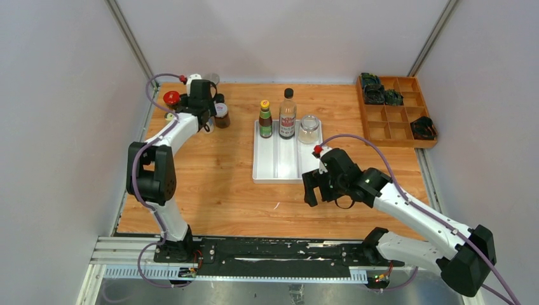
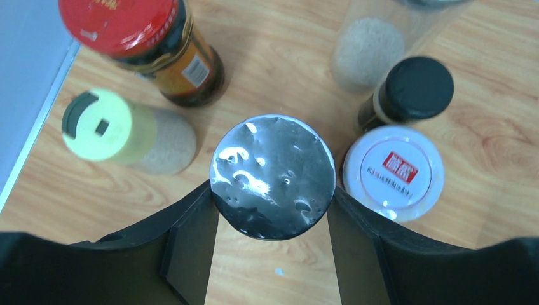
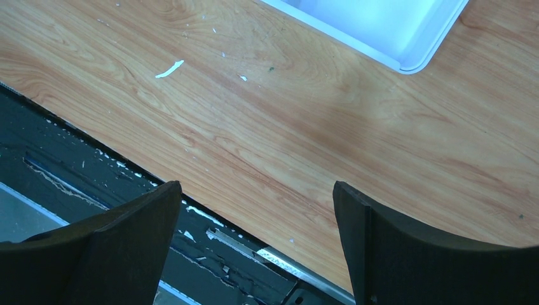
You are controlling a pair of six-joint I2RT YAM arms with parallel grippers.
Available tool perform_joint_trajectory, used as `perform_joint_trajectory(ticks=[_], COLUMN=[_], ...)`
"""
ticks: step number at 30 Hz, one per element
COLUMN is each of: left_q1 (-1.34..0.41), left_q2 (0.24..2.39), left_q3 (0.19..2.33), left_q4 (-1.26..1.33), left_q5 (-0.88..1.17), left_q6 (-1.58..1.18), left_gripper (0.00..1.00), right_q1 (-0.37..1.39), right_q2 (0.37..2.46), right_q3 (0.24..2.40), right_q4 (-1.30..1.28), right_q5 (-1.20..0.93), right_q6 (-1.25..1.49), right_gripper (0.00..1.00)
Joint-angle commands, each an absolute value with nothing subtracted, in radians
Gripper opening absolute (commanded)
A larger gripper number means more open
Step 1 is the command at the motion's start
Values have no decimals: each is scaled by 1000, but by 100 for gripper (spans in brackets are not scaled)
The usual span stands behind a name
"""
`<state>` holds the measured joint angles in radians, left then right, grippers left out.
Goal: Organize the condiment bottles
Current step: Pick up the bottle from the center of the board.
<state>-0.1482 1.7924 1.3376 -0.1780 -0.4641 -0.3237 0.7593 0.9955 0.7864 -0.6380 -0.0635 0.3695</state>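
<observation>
My left end effector (image 2: 272, 198) is clamped on the silver-lidded jar (image 2: 272, 171) — upright, long axis vertical, at the far-left corner of the table (image 1: 216, 184). The white tray (image 1: 279, 164) lies to its right. Right end effector (image 3: 255, 190) — fingers apart, empty — hovers near the tray's near corner.

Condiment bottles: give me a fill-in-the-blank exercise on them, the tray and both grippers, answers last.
The white tray holds ____ containers.
The left gripper clamps a jar whose lid is ____.
The right gripper is ____ and holds nothing.
The tall clear bottle on the tray has a ____ cap.
Answers: three; silver; open; black.
</observation>
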Motion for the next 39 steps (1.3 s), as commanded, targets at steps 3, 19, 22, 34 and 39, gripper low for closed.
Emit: perform_joint_trajectory(ticks=[3,19,22,34,39], left_q1=[-202,-434,-469,-594,-700], left_q2=[1661,1364,1323,1285,1314], left_q3=[1227,1014,1025,1156,1276], left_q4=[-244,-367,-398,-505,-545], left_q5=[-492,-550,-548,-503,-511], left_q6=[-396,-393,-383,-355,-332], left_gripper=[49,48,48,48,48], right_q1=[773,773,773,773,773], right_q2=[938,855,855,845,825], right_q3=[801,879,883,970,1021], right_q4=[-640,-722,-721,-775,-817], right_q5=[-93,-64,-63,30,144], right_q6=[374,358,359,330,325], right_gripper=[95,95,95,95,95])
